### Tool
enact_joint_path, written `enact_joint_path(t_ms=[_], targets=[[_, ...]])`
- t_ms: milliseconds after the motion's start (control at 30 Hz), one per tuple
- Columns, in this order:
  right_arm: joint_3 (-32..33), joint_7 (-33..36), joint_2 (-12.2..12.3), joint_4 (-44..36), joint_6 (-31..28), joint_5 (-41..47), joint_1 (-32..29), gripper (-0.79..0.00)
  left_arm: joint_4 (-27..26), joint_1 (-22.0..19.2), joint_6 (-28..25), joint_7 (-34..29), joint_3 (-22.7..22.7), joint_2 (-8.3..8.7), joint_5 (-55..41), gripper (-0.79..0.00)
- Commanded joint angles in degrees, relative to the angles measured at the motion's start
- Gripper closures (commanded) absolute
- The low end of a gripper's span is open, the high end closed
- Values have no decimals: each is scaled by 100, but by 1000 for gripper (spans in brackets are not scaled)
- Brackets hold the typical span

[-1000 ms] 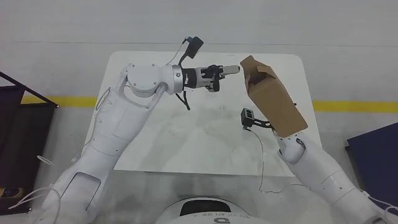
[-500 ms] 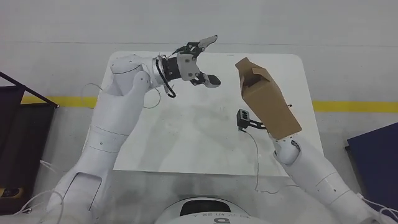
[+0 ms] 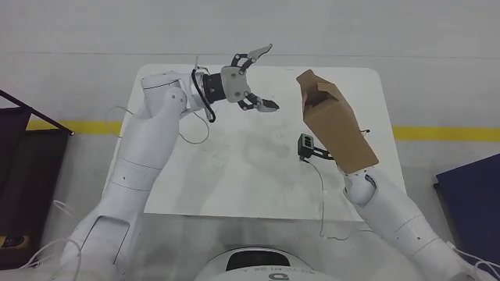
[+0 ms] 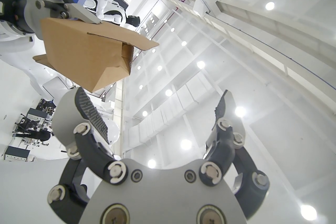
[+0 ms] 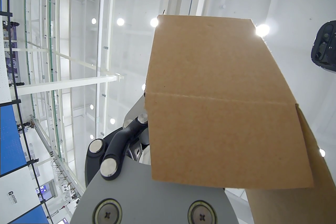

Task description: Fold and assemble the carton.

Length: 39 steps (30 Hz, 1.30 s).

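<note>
Holding the one carton (image 3: 334, 121) clamped in my right gripper (image 4: 84, 17), raised over the table's (image 3: 234, 172) right side, I see its long axis run far-left to near-right. My left gripper (image 3: 272, 76), spread wide, hangs left of its flapped far end, well placed, I judge, for folding.

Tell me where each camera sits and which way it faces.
Top view: above the arms, looking down at the table; both arms show.
Left wrist view: on the left wrist, facing the ceiling; own jaws spread.
Right wrist view: on the right wrist, facing up; own jaws clamp the carton.
Shared: all three show the carton.
</note>
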Motion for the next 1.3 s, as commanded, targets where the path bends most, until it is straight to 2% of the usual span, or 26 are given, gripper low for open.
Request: enact_joint_path(t_ms=[0, 67, 233, 467, 633, 967, 1100, 1267], targets=[[13, -63, -9, -48, -41, 9, -19, 0, 553, -50, 332, 646, -80, -89, -2017, -785], [87, -185, -19, -83, -10, -97, -50, 0, 804, -137, 428, 1263, -117, -160, -2989, -785], [267, -69, -59, -229, -27, -989, -218, 0, 811, -249, 376, 2485, -143, -227, -4329, -785], [386, 64, -167, -292, -64, -1544, -323, 0, 682, -316, 370, 3514, 204, -289, -5030, -785], [477, 99, -250, -46, -100, -1559, -292, 0, 646, -356, 420, 3764, 320, -306, -5320, -785], [615, 124, -425, 522, -133, -1425, -108, 0, 398, -235, 460, 4079, 157, -237, -5521, -785], [647, 126, -490, 586, -154, -1514, -45, 0, 490, -206, 522, 4293, 263, -237, -5696, -785], [692, 151, -563, 556, -152, -1604, -31, 0, 870, -277, 38, 4156, 373, -299, -5991, -785]])
